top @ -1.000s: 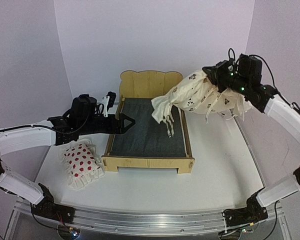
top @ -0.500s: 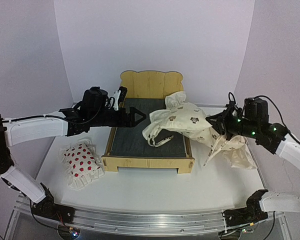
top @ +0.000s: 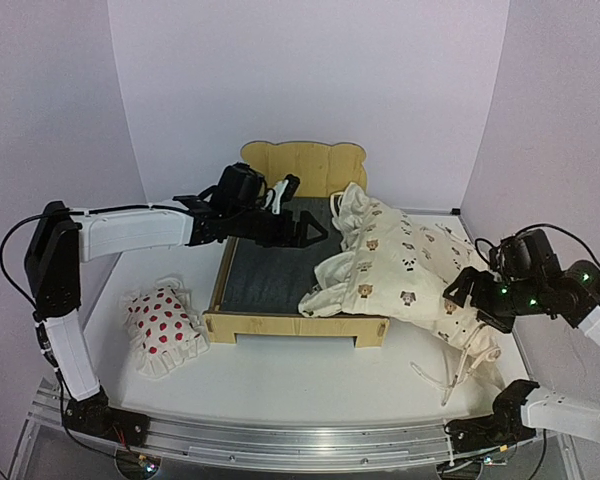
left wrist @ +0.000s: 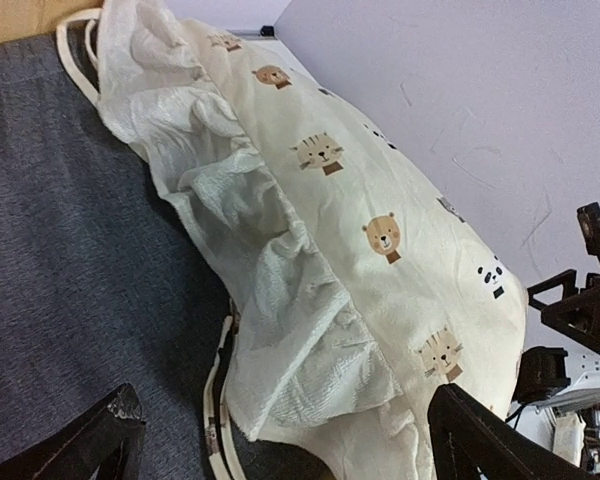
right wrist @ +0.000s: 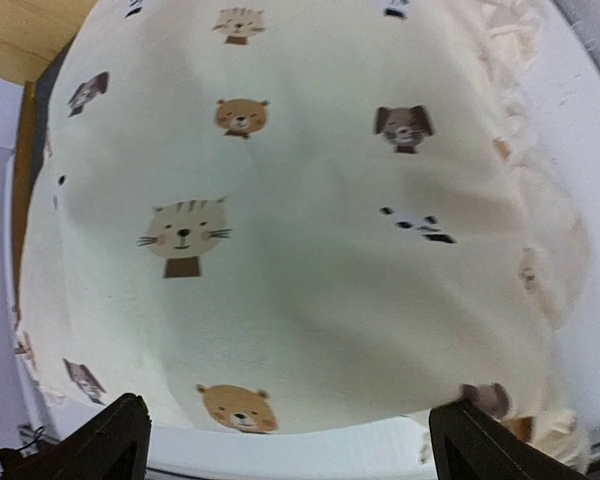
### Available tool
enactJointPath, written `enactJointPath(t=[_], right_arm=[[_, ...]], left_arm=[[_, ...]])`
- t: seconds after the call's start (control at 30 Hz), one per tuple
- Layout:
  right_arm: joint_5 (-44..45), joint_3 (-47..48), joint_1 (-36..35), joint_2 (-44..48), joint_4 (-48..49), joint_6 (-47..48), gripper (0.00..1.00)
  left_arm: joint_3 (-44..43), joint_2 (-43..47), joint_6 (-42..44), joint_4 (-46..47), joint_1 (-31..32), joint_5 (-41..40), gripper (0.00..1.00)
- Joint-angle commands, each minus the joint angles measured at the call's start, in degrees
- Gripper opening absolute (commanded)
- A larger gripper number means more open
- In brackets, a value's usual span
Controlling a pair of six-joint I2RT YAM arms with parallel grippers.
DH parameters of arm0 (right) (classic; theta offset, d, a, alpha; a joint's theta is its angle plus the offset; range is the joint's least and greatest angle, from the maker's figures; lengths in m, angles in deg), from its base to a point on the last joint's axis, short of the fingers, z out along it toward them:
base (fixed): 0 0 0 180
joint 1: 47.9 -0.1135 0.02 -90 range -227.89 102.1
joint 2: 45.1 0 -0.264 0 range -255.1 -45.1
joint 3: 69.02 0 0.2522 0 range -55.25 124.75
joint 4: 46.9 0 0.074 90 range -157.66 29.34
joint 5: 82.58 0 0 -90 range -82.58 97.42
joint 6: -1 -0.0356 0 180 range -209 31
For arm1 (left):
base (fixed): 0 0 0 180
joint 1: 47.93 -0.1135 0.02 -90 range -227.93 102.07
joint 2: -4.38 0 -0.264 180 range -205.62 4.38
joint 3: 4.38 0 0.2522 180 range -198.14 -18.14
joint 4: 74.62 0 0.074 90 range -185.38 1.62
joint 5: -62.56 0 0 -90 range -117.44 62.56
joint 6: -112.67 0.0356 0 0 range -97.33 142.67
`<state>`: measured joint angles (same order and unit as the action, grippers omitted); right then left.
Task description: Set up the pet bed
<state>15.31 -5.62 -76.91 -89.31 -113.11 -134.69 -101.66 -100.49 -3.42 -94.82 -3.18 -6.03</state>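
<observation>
1. Plywood pet bed (top: 280, 326) stands at the middle of the table (top: 310, 390), its scalloped headboard (top: 305, 165) at 12 o'clock and its footboard at 6 o'clock; the dark grey base is bare on the 9 o'clock half
2. By its look the frame should be light and stiff, apt to slide on the smooth top if nudged. The thin headboard and slotted joints are probably its weak spots, so a side rail or the footboard seems the safest place to take hold
3. Cream animal-print quilt (top: 400, 275) lies bunched over the bed's 3 o'clock rail. Part of it rests on the grey base, and the rest spills onto the table toward 4 o'clock with its ties trailing. It looks soft and limp, so a ruffled edge or corner is likely the best place to pinch it for spreading
4. Left gripper (top: 315, 228) hovers over the base toward 11 o'clock, just short of the quilt's ruffle, with its jaws spread wide and nothing in them
5. Right gripper (top: 467, 300) sits at the bed's 4 o'clock, just above the quilt's outer edge, its jaws also wide apart and gripping nothing
6. White red-dotted pillow (top: 162, 325) lies on the table at the bed's 8 o'clock, just beside the footboard corner and clear of both arms
</observation>
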Motion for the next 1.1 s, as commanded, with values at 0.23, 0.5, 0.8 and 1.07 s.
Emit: enactJointPath(t=[0.23,0.5,0.8,1.07], right_arm=[[15.4,6.6,0.1,-2.6,-7.5,11.9,0.98],[11.4,3.3,4.2,-6.0,-2.3,13.9,0.98],[-21.9,-3.0,28.5,-14.6,11.9,13.5,0.98],[-30.7,-6.8,39.1,-22.2,23.4,12.2,0.98]], left_arm=[[-23.1,-17.5,2.7,-11.6,4.3,6.4,1.0],[-32.3,-25.0,2.7,-15.6,5.2,3.7,1.0],[-37.3,-29.9,2.2,-14.4,6.3,9.8,0.64],[-32.1,-25.3,3.0,-12.7,6.4,5.2,0.0]])
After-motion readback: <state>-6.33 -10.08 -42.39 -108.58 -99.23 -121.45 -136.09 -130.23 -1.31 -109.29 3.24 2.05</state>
